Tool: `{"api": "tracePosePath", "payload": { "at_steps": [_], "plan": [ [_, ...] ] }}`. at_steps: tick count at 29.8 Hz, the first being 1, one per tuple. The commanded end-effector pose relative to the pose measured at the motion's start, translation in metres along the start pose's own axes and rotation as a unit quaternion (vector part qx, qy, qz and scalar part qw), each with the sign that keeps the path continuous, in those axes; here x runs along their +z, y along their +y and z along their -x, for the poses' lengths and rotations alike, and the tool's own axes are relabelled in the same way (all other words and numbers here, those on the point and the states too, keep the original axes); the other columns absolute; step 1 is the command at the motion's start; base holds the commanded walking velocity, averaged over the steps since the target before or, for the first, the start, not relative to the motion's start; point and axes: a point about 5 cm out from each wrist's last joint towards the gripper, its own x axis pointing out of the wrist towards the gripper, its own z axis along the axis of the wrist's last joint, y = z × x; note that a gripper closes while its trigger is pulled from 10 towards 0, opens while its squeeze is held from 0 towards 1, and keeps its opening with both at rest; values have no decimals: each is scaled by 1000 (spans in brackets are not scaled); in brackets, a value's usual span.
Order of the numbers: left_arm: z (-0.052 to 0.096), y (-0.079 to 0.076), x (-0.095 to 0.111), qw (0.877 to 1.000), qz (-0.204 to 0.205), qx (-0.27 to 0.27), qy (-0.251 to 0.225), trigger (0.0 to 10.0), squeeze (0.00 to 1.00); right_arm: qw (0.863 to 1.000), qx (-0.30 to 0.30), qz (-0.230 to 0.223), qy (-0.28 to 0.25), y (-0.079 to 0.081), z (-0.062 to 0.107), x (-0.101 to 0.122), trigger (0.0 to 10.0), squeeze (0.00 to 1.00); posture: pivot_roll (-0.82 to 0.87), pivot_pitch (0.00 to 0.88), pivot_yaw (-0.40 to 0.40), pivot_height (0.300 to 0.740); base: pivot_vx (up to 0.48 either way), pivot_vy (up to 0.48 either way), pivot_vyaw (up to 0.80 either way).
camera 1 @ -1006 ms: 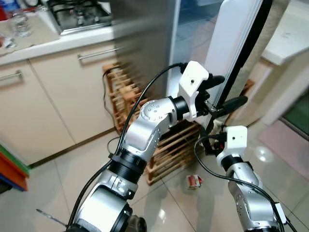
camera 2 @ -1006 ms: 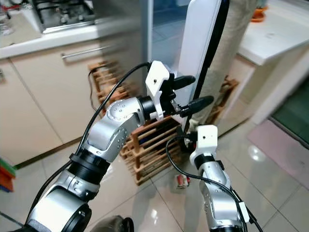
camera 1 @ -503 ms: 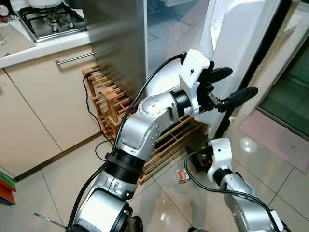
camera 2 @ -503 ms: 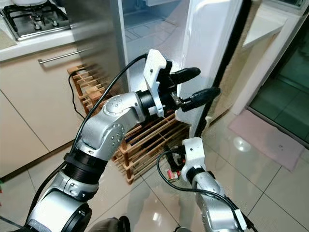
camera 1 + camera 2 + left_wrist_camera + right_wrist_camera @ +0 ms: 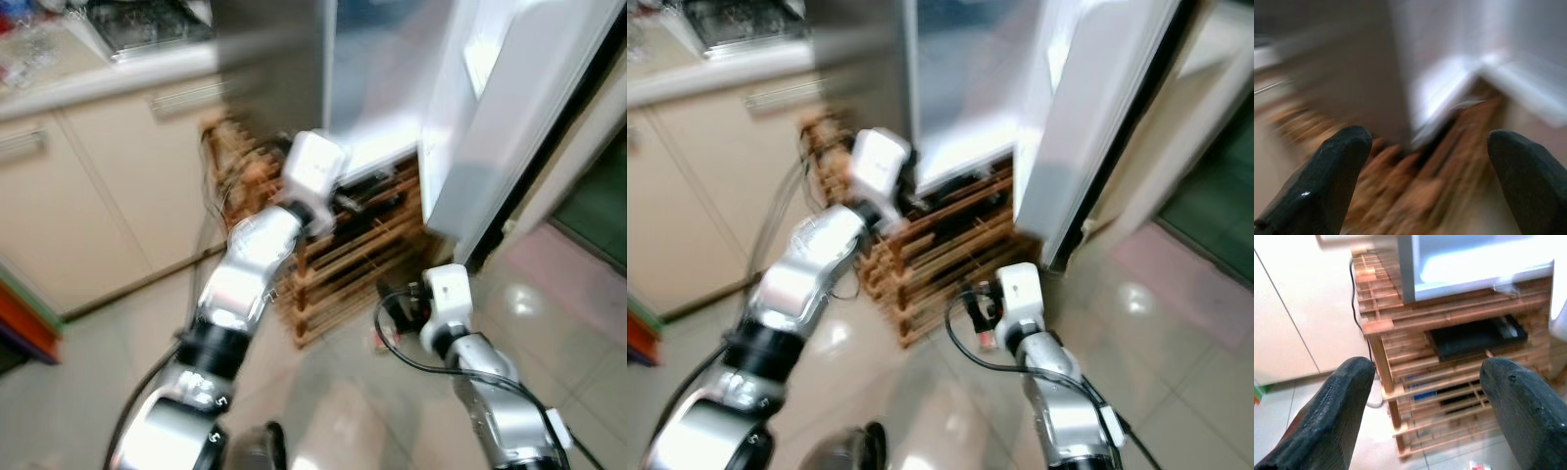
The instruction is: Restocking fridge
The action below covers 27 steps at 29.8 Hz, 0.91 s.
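Observation:
The fridge [image 5: 284, 59] has a steel side and stands open, its white door [image 5: 519, 117] swung out to the right. It rests on a slatted wooden rack [image 5: 362, 245]. My left gripper [image 5: 1430, 147] is low in front of the rack's top, below the fridge's open front; its fingers [image 5: 1332, 176] stand wide apart with nothing between them. My right gripper [image 5: 1427, 377] is lower, near the floor, facing the rack, also open and empty. The head views are blurred.
A flat black thing [image 5: 1476, 335] lies inside the rack. A small red and white packet [image 5: 987, 340] lies on the tiled floor by the rack. Beige cabinets [image 5: 98, 196] with a hob [image 5: 147, 29] stand left. A pink mat [image 5: 598, 215] is right.
My left arm has dropped from beside the fridge door's edge down to the rack's top. The view has shifted and blurred, so the camera is moving. Both grippers stay open.

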Motion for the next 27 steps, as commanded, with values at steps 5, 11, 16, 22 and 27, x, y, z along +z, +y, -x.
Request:
{"api": "tracePosePath", "payload": {
  "at_steps": [5,11,16,22,27],
  "plan": [
    [9,20,-26,993,-68,96,31,10000,0,999,-38,6,-26,-14,-8,10,10000,59,78,29,22,740,0,0,0],
    [25,38,-59,979,-63,177,81,10000,0,991,-116,21,-60,-39,-10,21,10000,47,83,18,18,740,0,0,0],
    [25,36,-63,978,-59,180,83,10000,0,985,-151,33,-74,-54,-11,26,10000,35,83,13,17,740,0,0,0],
    [23,36,-65,978,-62,184,81,10000,0,975,-203,61,-73,-87,-8,29,10000,35,80,14,20,740,0,0,0],
    [23,37,-66,976,-63,190,82,10000,0,977,-195,53,-72,-100,-9,31,10000,35,80,15,19,740,0,0,0]
  ]
}}
